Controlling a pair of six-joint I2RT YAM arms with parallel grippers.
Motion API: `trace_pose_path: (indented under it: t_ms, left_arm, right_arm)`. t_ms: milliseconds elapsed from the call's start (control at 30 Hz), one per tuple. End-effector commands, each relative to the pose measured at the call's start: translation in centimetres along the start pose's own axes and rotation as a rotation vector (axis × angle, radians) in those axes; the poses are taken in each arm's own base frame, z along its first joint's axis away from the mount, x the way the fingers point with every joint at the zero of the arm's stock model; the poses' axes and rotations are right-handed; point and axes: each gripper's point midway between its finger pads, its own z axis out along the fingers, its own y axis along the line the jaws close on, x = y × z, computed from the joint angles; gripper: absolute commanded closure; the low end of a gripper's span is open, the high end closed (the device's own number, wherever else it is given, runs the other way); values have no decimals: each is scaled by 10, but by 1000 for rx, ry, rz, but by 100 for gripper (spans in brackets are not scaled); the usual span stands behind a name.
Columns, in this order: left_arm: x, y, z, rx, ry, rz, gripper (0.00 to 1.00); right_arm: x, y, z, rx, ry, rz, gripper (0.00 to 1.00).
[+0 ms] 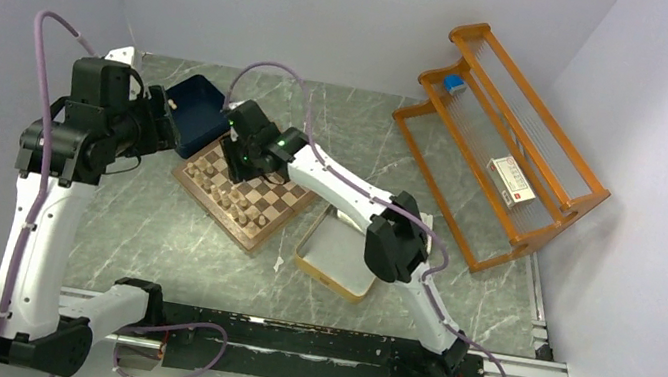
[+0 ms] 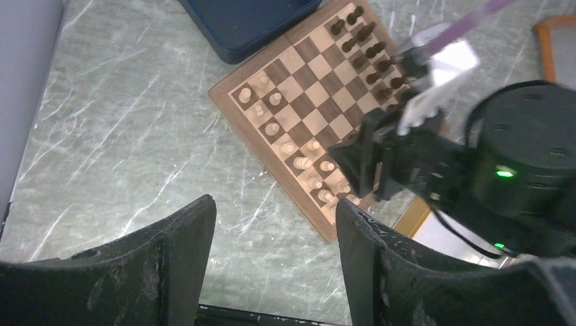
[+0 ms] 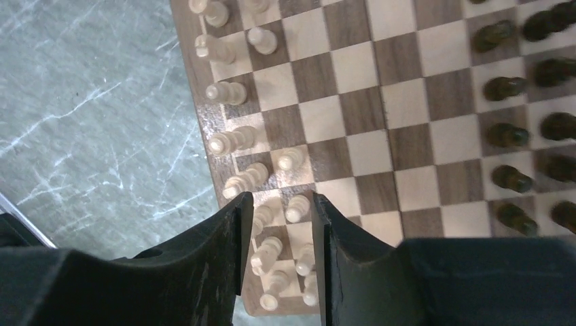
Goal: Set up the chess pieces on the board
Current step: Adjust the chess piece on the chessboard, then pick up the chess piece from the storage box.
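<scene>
The right gripper (image 3: 278,204) is released, its fingers slightly parted in the air above the square wooden chessboard (image 3: 380,109). Dark brown chessmen (image 3: 509,136) line the opposite side. The left gripper (image 2: 275,210) hangs spread wide, holding nothing, above the grey marbled tabletop (image 2: 122,136).

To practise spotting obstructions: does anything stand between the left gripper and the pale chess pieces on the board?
Partly. The right gripper hangs over one end of the pale chess pieces on the board; nothing visible stands between the rest and the left gripper.
</scene>
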Motion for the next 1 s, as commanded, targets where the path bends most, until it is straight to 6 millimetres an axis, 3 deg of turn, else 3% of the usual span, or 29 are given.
trace_pose_path:
  t_ms: [0, 233, 300, 400, 533, 667, 800, 967]
  left_arm:
    - [0, 10, 8, -84, 29, -18, 32]
    - [8, 30, 52, -256, 154, 33, 36]
    - [10, 42, 69, -337, 196, 68, 35]
    - [-7, 50, 94, -418, 169, 107, 37]
    - [-30, 46, 142, -446, 125, 119, 43]
    - [-37, 43, 207, -470, 46, 46, 52]
    - [-37, 39, 261, -478, -40, -59, 54]
    - [-37, 48, 301, -538, -98, -105, 57]
  right_arm:
    - [-32, -18, -49, 34, -71, 58, 58]
    - [-47, -23, -141, 35, -200, 63, 43]
    - [-51, -19, -179, 4, -257, 68, 38]
    - [-51, -18, -220, -11, -324, 56, 31]
    - [-54, -31, -268, 32, -447, 25, 18]
    - [-49, -50, -298, 111, -533, -6, 12]
    - [-41, -63, -308, 165, -578, -8, 11]
    - [-29, -76, -310, 217, -591, 5, 11]
